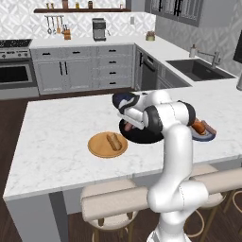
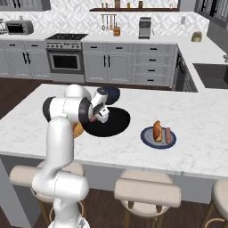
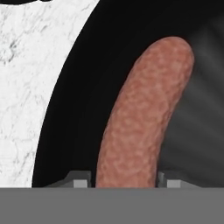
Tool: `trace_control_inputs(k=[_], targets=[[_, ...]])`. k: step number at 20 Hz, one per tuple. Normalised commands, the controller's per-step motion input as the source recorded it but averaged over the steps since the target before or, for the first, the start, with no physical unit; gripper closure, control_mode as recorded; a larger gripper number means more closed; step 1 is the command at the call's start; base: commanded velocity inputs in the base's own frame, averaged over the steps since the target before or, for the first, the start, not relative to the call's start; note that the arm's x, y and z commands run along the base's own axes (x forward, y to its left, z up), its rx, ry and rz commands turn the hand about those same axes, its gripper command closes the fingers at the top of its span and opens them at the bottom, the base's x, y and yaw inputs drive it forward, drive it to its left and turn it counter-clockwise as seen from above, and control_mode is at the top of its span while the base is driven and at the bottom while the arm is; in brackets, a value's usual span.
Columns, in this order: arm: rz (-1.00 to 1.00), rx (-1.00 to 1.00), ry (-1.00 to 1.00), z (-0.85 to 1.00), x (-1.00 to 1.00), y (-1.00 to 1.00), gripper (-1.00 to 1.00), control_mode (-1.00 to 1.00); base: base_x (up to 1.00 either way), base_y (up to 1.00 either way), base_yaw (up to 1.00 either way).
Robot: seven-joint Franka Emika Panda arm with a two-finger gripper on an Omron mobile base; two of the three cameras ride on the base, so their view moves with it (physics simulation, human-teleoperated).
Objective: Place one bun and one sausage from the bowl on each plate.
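A: Island counter (image 1: pixel 56 142) carrying the black bowl (image 2: pixel 116 125); wooden plate (image 1: pixel 98 147) holding a bun (image 1: pixel 114 141), no sausage.

B: Blue-grey plate (image 2: pixel 148 137) already holding its pair. Last sausage (image 3: pixel 144 118) lying in the bowl, straddled by the gripper (image 3: pixel 124 181), fingers (image 3: pixel 78 181) flanking it.

A: Clenched yet?

B: Cannot tell; jaws sitting just beside it, contact unclear. Advising a centred pinch, squeezing gently, lifting straight before swinging to the wooden plate.
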Motion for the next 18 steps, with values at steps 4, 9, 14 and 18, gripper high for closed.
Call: trace_control_inputs(k=[4,9,14,18], targets=[[0.0,0.0,0.05,0.25,-0.21,-0.06,1.0,-1.0,0.0,0.0,0.0],[0.0,-0.01,0.02,0.6,-0.73,0.0,1.0,-1.0,0.0,0.0,0.0],[0.12,-0.1,0.03,0.36,-0.92,0.4,1.0,-1.0,0.0,0.0,0.0],[0.15,-0.11,0.02,0.29,-0.86,0.51,1.0,-1.0,0.0,0.0,0.0]])
